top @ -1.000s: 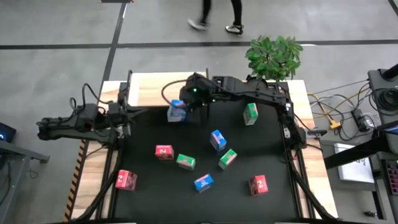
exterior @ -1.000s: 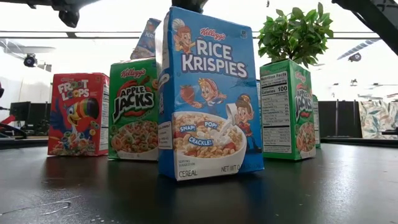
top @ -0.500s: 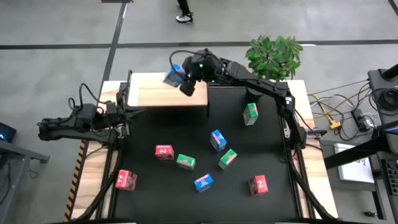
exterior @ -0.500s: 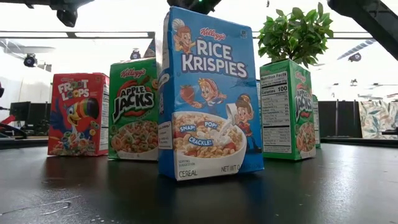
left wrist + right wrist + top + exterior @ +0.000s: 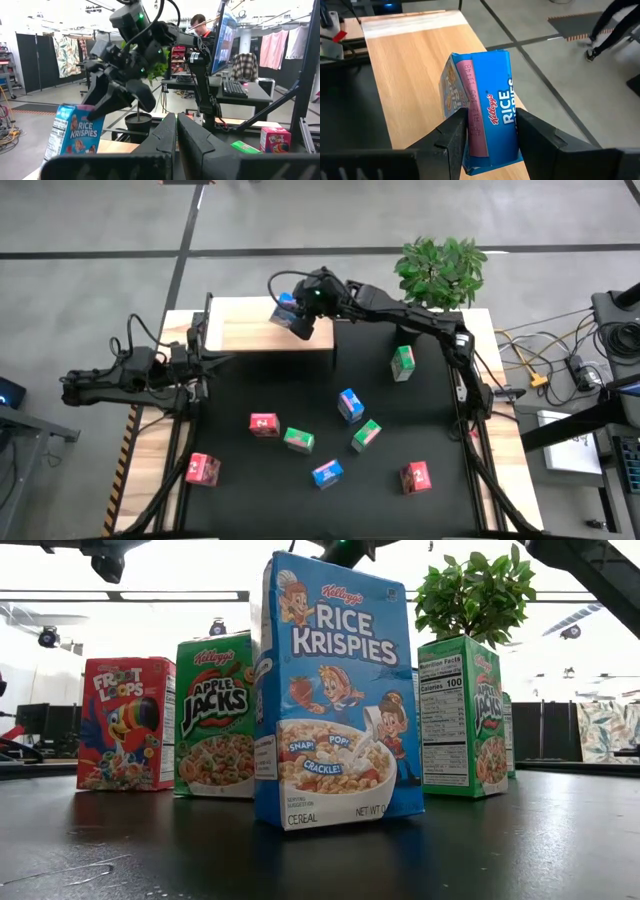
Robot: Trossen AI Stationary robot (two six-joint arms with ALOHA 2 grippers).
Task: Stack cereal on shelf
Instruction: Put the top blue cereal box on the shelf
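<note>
Right tool [image 5: 490,135] is clamped on a blue Rice Krispies box [image 5: 482,112], fingers across its two broad faces near one end, holding it tilted in the air over the pale wooden shelf [image 5: 245,330] at the far side of the table [image 5: 430,420]; left tool [image 5: 175,145] sits parked with its fingers together at the left edge. Box looks like a light, thin-walled carton, so I'd expect it to dent under a hard squeeze and pivot in a grip this near one end. Better to pinch mid-height across the broad faces with modest force, same for the other boxes on the black mat [image 5: 300,405].
</note>
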